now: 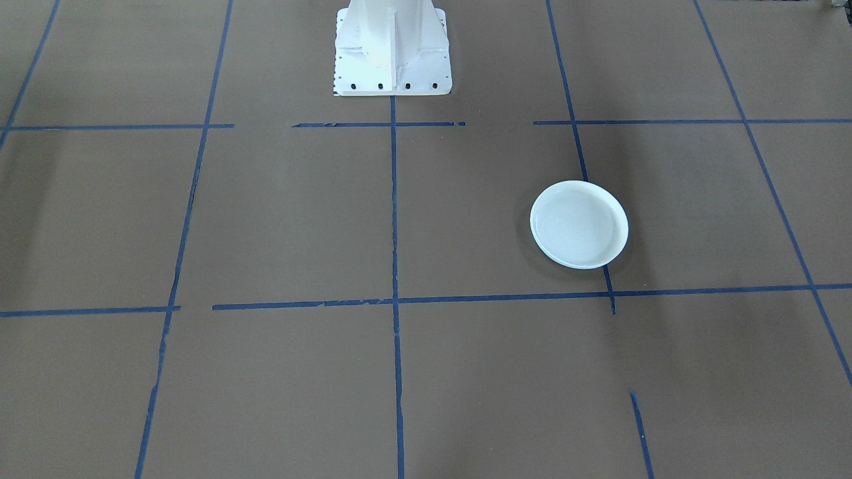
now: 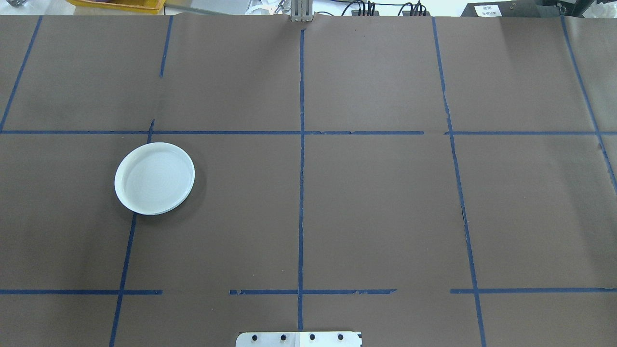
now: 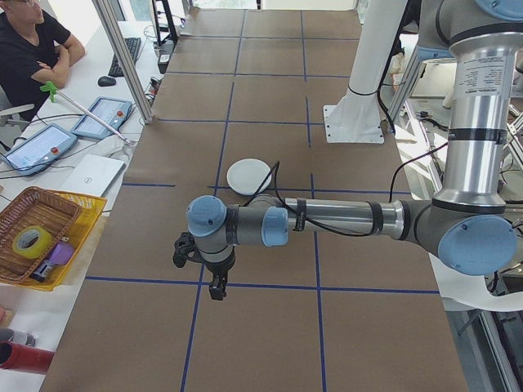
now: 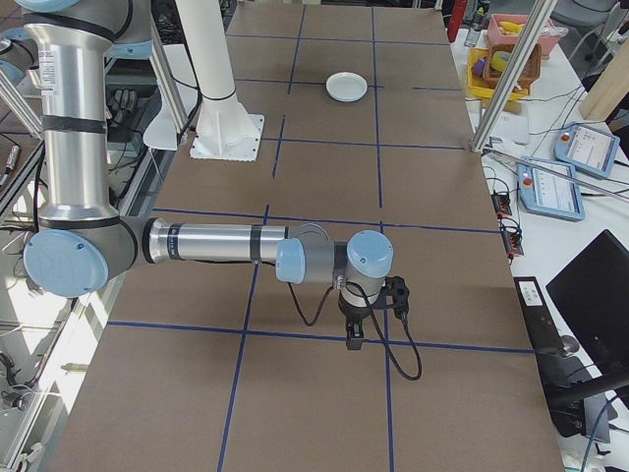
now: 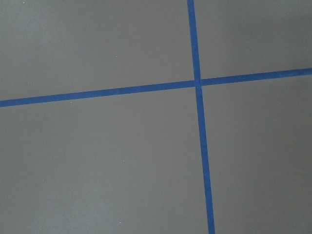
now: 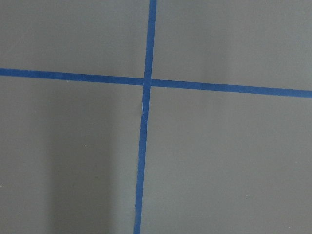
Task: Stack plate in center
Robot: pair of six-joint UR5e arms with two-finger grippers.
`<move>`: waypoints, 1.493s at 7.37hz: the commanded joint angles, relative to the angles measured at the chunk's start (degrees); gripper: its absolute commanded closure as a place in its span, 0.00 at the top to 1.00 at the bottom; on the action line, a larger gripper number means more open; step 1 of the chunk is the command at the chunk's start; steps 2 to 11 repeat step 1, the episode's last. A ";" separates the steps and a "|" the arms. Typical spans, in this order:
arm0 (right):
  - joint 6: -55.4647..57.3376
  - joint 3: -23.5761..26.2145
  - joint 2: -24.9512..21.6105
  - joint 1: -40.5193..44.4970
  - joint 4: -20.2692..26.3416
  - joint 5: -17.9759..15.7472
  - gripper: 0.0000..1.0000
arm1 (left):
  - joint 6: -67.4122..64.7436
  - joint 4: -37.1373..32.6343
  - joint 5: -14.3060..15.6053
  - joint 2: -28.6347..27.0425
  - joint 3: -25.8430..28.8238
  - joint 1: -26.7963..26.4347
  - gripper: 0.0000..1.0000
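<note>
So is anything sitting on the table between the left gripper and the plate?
Nothing visible does. The pale round plate lies alone on the brown paper-covered table, across a blue tape line. In the left side view, only bare table lies between the left gripper and the plate.

This is a robotics lab. A brown table is marked off in squares with blue tape, with a white robot pedestal bolted on. Beside it, teach pendants, a laptop and loose cables lie on benches, where a person sits watching.
</note>
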 commanded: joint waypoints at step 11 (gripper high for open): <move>0.00 0.00 0.00 0.00 0.00 0.01 1.00 | 0.00 -0.06 -0.07 -0.03 -0.07 -0.04 1.00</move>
